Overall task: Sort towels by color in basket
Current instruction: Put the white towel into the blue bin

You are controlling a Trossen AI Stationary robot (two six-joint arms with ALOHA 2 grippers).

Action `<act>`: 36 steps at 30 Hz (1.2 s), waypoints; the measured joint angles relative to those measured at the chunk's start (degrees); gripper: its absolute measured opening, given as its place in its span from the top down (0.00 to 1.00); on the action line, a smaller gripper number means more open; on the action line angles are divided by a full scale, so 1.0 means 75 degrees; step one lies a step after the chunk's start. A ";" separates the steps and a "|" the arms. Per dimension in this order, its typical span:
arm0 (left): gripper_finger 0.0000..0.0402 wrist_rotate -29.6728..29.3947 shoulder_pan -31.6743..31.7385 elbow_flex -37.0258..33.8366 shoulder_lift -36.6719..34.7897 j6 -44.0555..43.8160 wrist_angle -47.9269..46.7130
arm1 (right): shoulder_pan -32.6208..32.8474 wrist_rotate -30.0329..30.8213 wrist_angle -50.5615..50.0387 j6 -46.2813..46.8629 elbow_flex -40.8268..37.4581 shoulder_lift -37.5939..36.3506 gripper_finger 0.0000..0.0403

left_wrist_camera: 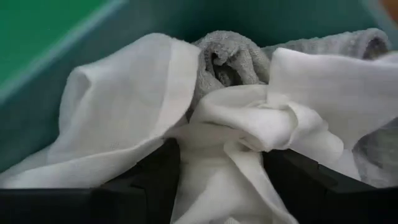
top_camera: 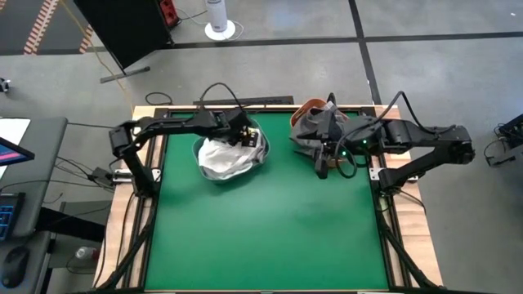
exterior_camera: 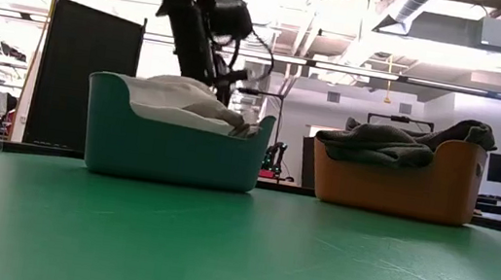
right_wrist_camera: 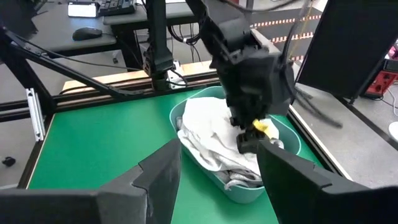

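Left gripper [top_camera: 243,137] fingertips (buried in towels [top_camera: 222,157])

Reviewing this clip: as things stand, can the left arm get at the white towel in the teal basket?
Probably yes. The left gripper is already down in the teal basket, its fingers open on either side of a fold of the white towel, not yet closed on it.

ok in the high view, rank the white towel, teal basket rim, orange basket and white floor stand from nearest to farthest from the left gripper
1. White towel: right under the left gripper, in the basket.
2. Teal basket rim: around the towel, just past the gripper.
3. Orange basket: to the right, under the right arm.
4. White floor stand: off the table, at the picture's top.
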 joint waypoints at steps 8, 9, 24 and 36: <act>0.47 -0.0116 0.0165 0.0675 -0.0951 0.0652 -0.0753 | 0.0008 0.0003 0.0000 -0.0003 0.0000 0.0000 0.41; 0.47 -0.0166 0.0165 0.0760 -0.1066 0.0717 -0.0800 | 0.0008 0.0001 0.0000 -0.0004 0.0000 0.0000 0.41; 0.47 0.1056 -0.0244 -0.0046 -0.1756 -0.0081 -0.0491 | -0.0021 0.0003 0.0000 -0.0073 0.0000 0.0000 0.41; 0.47 0.0873 -0.0756 -0.2070 -0.1220 -0.1480 0.1872 | -0.0021 0.0006 -0.0003 -0.0093 0.0000 0.0000 0.41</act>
